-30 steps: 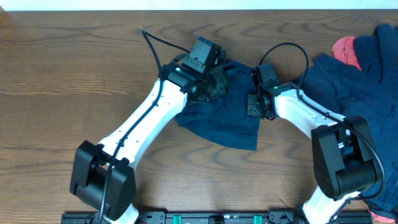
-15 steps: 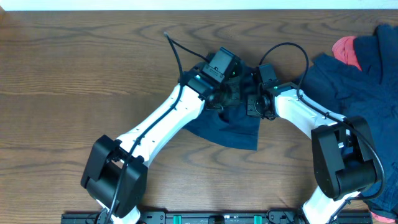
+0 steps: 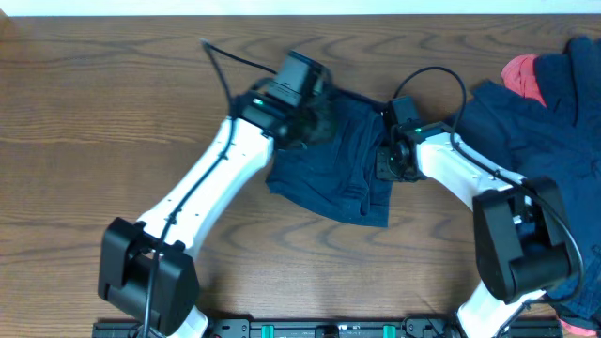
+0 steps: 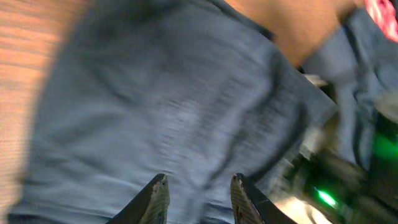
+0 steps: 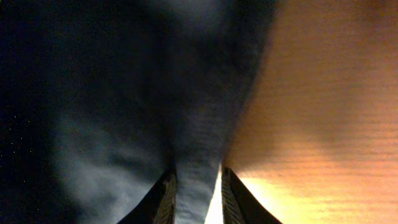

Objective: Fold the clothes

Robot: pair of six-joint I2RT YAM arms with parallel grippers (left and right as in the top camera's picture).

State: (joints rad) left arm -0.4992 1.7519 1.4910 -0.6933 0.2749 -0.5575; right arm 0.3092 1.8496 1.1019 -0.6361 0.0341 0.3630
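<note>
The navy-blue shorts (image 3: 329, 178) lie spread on the wooden table (image 3: 113, 113) at the centre, with a lengthwise fold near their right edge. My left gripper (image 3: 315, 122) hovers over their upper left part. In the left wrist view it (image 4: 198, 186) stands open above the fabric (image 4: 174, 106), with nothing between the fingers. My right gripper (image 3: 385, 160) is at the shorts' right edge. The right wrist view shows it (image 5: 196, 190) part open at the edge of the shorts (image 5: 124, 93).
A heap of more navy clothes (image 3: 535, 122) with a pink-red piece (image 3: 521, 75) lies at the table's right end, behind my right arm. Bare wood (image 5: 323, 93) runs beside the shorts' right edge. Cables loop above both wrists.
My left gripper swung right over the shorts, then back left, and opened, letting go of the bunched fabric. The shorts now lie flatter and wider. My right gripper has hardly moved.
</note>
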